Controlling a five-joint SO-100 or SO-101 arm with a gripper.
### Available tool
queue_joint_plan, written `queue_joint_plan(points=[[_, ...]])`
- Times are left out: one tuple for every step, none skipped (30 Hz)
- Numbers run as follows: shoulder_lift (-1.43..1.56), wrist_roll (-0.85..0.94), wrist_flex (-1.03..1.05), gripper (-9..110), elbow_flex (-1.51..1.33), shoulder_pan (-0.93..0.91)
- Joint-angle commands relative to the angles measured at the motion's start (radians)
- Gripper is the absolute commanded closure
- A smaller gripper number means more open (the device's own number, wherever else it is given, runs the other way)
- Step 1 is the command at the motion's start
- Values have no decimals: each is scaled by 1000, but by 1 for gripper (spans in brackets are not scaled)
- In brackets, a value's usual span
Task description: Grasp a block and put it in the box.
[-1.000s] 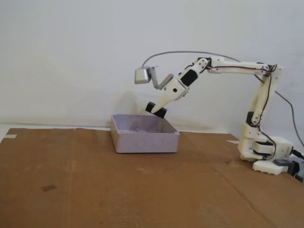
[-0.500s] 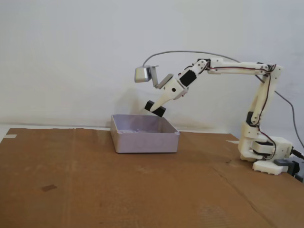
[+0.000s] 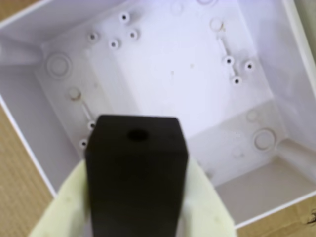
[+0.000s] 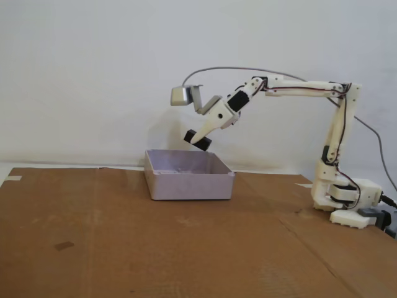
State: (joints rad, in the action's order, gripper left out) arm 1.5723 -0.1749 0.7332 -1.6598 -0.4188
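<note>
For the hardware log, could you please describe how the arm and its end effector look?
The arm is white plastic with black motor blocks, thin red and black wires along it and a grey cable arcing overhead. The end effector has pale cream fingers, and a grey camera sits above it.

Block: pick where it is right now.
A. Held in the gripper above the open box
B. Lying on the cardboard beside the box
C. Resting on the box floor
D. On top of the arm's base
A. The black block sits clamped in the gripper in the air over the box; the wrist view shows the block between pale fingers with the bare box interior below.
</note>
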Motion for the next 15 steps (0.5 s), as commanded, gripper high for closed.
queue_joint_plan(points=[[5, 11, -43, 94, 176, 3], [-11, 11, -43, 94, 190, 2], [-26, 11, -43, 94, 206, 0], [-40, 11, -44, 94, 218, -3], [-55, 11, -46, 94, 229, -5], [-69, 11, -48, 94, 238, -6], [-81, 11, -51, 94, 245, -6], [-92, 12, -51, 94, 252, -8], [-103, 14, -51, 94, 258, -8], [-110, 31, -51, 94, 261, -8], [-118, 54, -51, 94, 262, -9], [-126, 77, -51, 94, 262, -9], [-132, 89, -51, 94, 262, -9], [-137, 94, -48, 94, 261, -9], [-141, 94, -48, 94, 258, -9]])
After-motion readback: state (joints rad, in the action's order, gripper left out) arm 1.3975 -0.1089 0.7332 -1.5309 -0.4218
